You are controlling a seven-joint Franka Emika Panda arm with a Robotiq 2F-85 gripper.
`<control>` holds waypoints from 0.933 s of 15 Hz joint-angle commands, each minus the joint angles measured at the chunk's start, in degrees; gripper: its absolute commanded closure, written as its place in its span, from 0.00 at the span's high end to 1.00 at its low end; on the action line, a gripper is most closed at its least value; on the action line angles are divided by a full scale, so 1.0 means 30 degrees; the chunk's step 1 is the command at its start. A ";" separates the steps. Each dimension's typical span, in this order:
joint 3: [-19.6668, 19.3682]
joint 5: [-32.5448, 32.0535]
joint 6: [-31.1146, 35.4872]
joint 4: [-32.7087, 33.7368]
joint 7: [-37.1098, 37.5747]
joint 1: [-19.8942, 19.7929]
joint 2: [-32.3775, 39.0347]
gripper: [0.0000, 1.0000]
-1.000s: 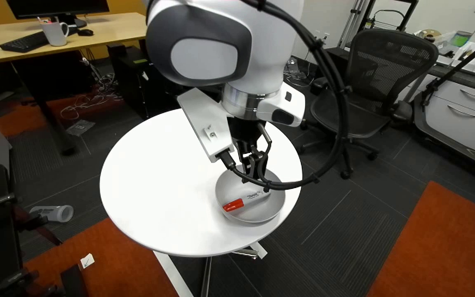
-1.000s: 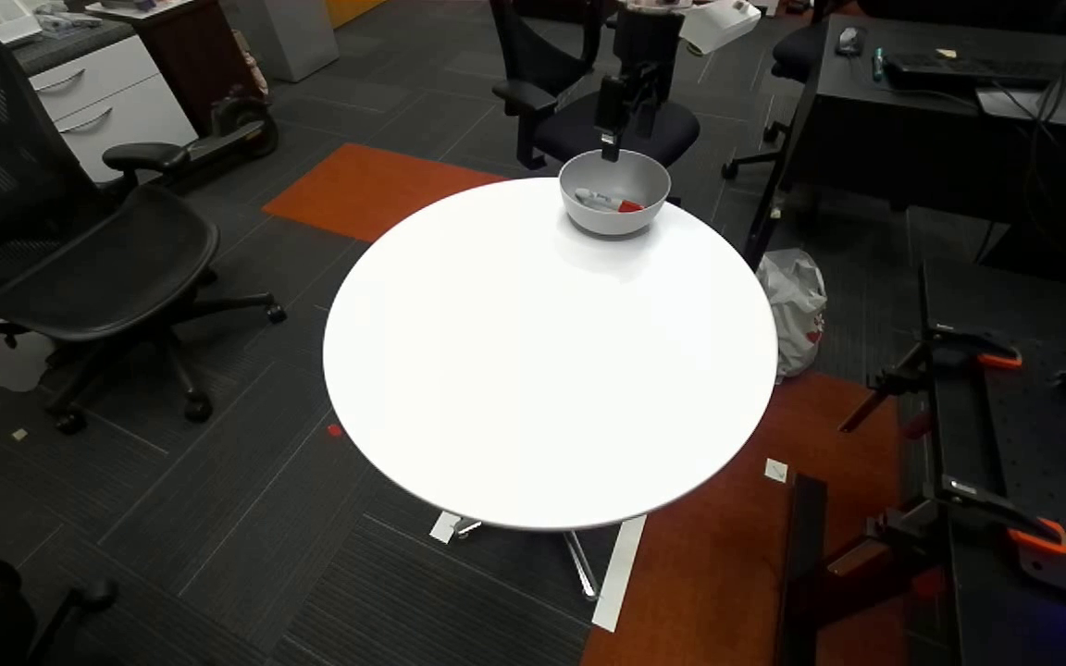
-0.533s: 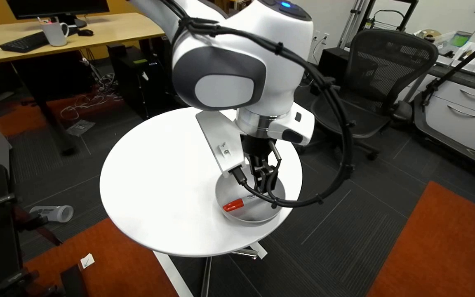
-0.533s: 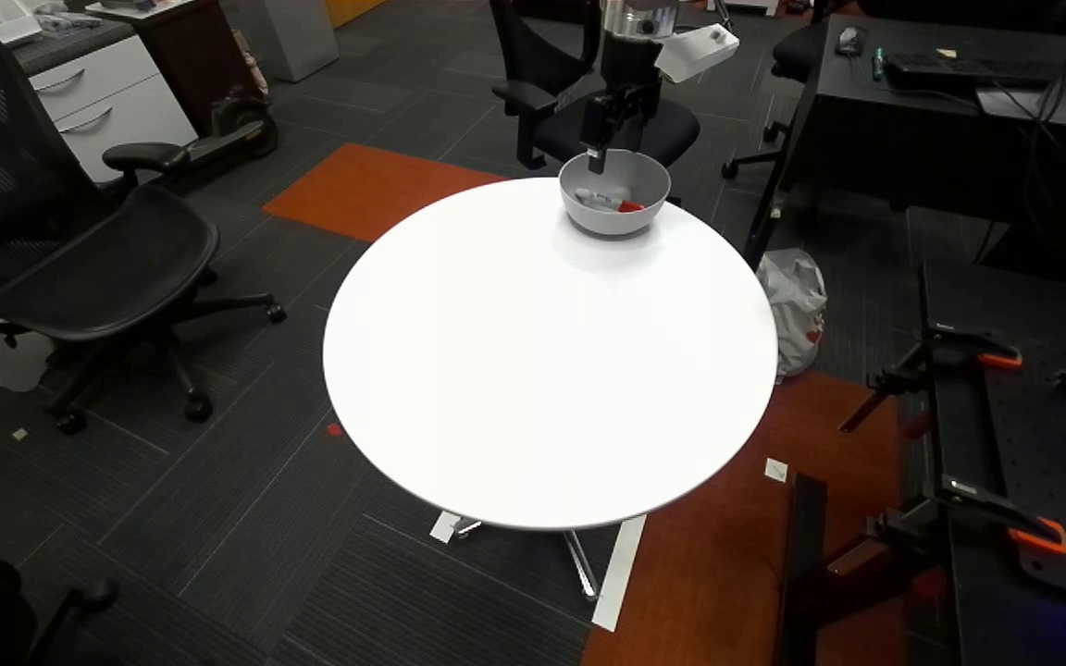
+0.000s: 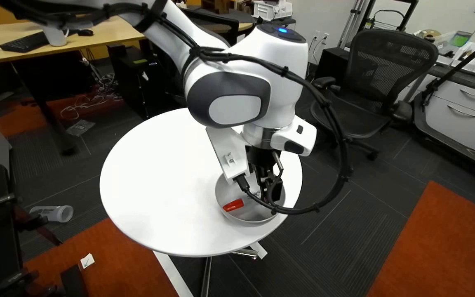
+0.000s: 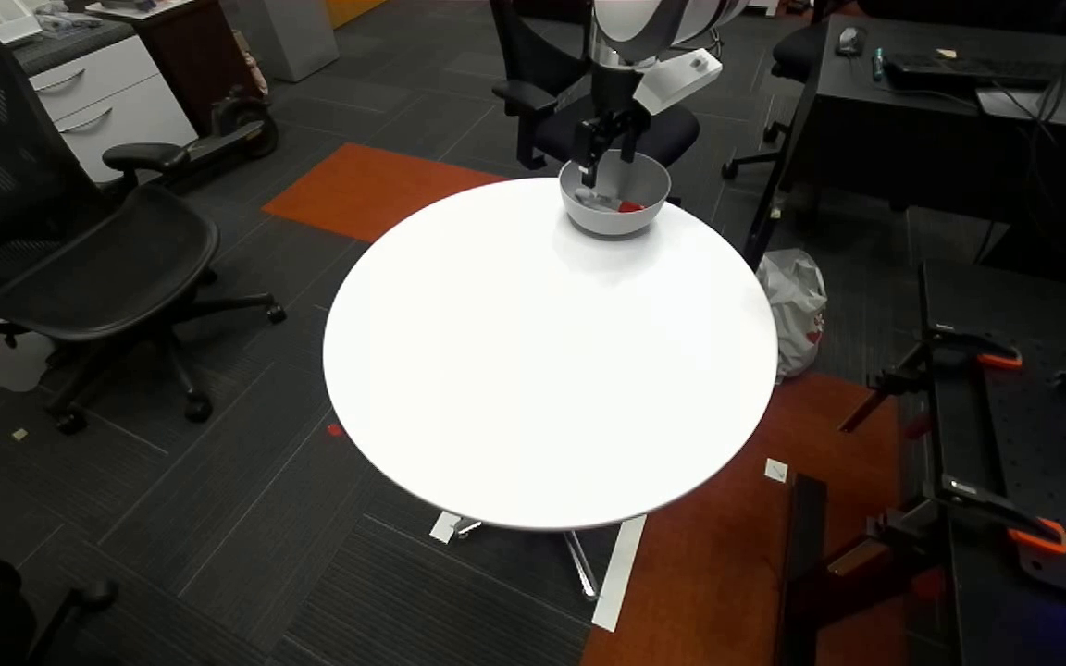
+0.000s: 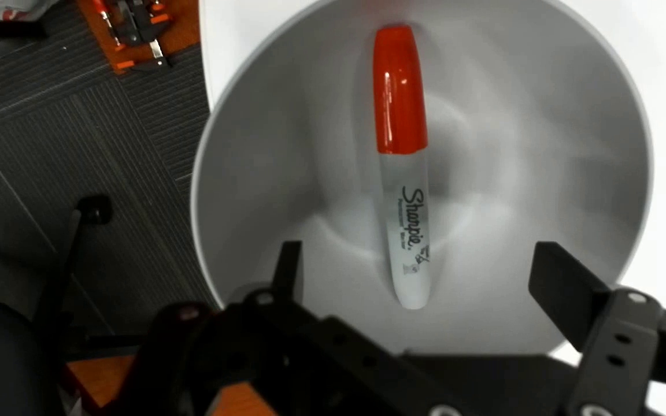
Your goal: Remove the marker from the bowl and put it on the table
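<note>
The marker, with a red cap and a whitish body, lies in the bowl; it shows in the wrist view [image 7: 401, 144] and its cap shows in both exterior views [image 5: 233, 205] [image 6: 629, 206]. The round grey bowl [image 6: 614, 223] stands near the edge of the white round table [image 6: 542, 361]; its inside fills much of the wrist view [image 7: 570, 133]. My gripper [image 7: 418, 251] is open and empty. Its fingers stand on either side of the marker's whitish end, apart from it. In an exterior view the fingertips [image 6: 609, 166] reach inside the bowl's opening. The gripper partly hides the marker body.
Office chairs [image 5: 379, 70] [image 6: 98, 240] stand beside the table. A wooden desk [image 5: 109, 31] with a mug is behind the table in an exterior view. A black bench with orange-tipped clamps [image 6: 1037, 536] stands to one side. The arm's cable loop [image 5: 340, 136] hangs beside the gripper.
The arm has lowered, and the open gripper has moved down from above the bowl into its opening, around the marker's whitish end. The marker and the bowl have not moved.
</note>
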 commanded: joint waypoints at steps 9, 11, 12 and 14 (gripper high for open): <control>0.0194 -0.0584 -0.0301 0.1234 0.0928 -0.0239 0.1409 1.00; 0.0234 -0.0545 -0.0350 0.1384 0.0908 -0.0281 0.1629 1.00; 0.0239 -0.0537 -0.0362 0.1476 0.0910 -0.0297 0.1745 1.00; 0.0243 -0.0539 -0.0441 0.1658 0.0906 -0.0323 0.1949 1.00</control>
